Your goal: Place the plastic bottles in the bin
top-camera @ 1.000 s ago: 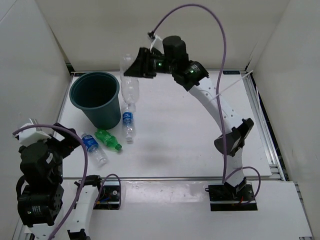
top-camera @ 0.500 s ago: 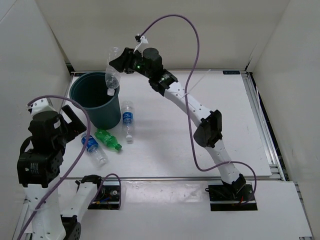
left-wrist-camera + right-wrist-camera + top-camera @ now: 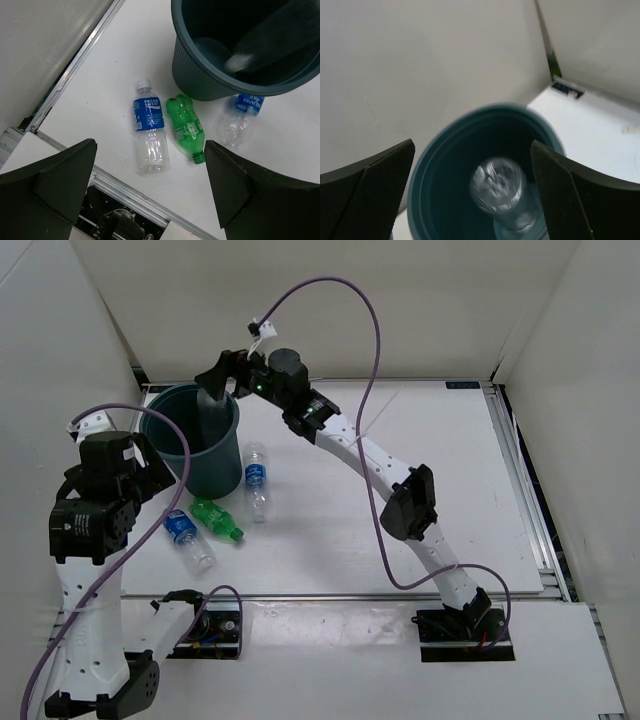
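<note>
The dark teal bin (image 3: 178, 418) stands at the table's back left. My right gripper (image 3: 216, 378) hangs over its rim, open. Just below it, a clear plastic bottle (image 3: 499, 187) shows blurred and loose inside the bin (image 3: 427, 165), touched by neither finger. Three bottles lie in front of the bin: a clear one with a blue label (image 3: 150, 129), a green one (image 3: 186, 126) and another clear one (image 3: 239, 119) against the bin's wall (image 3: 200, 75). My left gripper (image 3: 151, 145) is raised above them, open and empty.
White walls close in the table on the left, back and right. A metal rail (image 3: 75, 65) runs along the table's left edge and another along its near edge (image 3: 330, 598). Purple cables loop above both arms.
My right arm swung left with the clear bottle until it was over the bin, then opened; the bottle is now loose inside the bin. My left arm sank slightly and turned toward the lying bottles.
</note>
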Controlling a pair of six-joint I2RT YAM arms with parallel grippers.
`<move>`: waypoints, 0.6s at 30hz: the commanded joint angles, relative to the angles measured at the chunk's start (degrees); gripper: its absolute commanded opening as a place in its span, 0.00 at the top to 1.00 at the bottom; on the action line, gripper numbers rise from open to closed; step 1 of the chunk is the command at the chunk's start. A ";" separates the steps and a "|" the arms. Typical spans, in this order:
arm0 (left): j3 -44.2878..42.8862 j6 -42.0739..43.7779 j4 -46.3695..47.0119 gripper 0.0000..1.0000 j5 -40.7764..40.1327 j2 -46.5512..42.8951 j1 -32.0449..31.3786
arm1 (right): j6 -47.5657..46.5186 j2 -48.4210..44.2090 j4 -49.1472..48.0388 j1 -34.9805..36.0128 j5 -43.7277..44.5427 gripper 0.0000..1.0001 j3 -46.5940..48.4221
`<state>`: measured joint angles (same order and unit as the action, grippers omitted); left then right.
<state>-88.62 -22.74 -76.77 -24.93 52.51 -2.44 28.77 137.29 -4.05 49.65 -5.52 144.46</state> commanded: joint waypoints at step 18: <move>35.95 -35.79 14.80 0.00 1.64 -20.25 -0.20 | -11.72 -40.67 33.40 4.84 7.19 0.00 -19.35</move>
<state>-56.25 -52.27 -66.92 -24.86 34.24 -2.44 19.84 101.80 23.11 52.62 2.02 130.34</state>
